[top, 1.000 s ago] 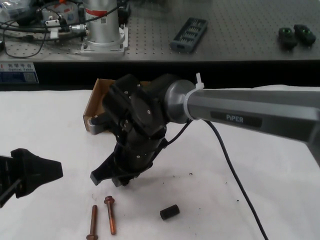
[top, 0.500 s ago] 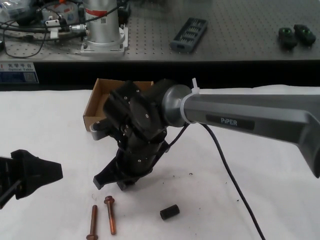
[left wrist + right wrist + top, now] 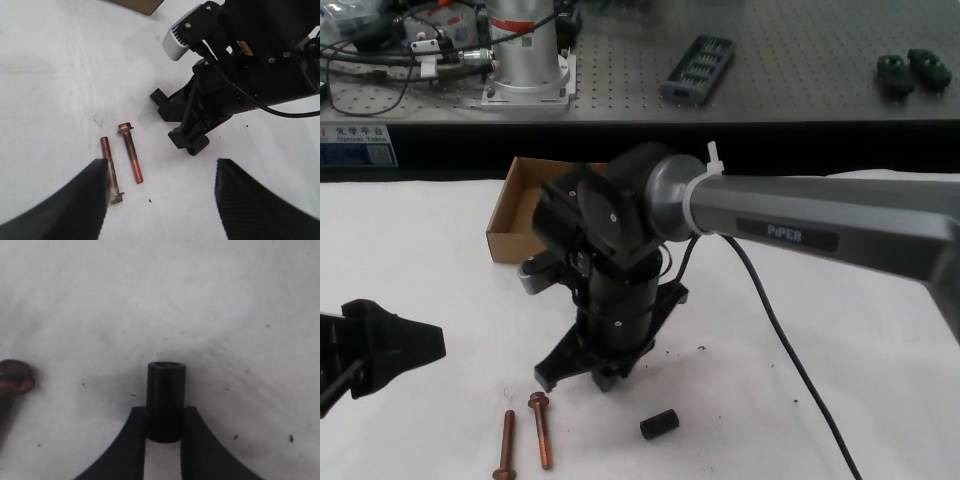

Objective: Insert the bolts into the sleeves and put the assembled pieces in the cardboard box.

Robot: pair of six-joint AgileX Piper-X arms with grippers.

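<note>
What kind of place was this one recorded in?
Most likely a robotics lab. Behind the bench is a perforated optical table carrying cables and a metal post. The white-clothed bench has copper bolts and a cardboard box laid out, and the right gripper holds a sleeve.

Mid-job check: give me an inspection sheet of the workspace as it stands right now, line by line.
Surface: white cloth, a few dark specks.
Job's things: bolts, two, loose side by side; held sleeve in the right gripper; loose sleeve on the cloth; cardboard box, partly behind the right arm.
Clutter: nothing seen.
Grippers: right gripper shut on the held sleeve; left gripper open, empty.
Cables: black cable runs from the right arm across the cloth.
Surroundings: perforated bench behind, with metal column, black tray.
</note>
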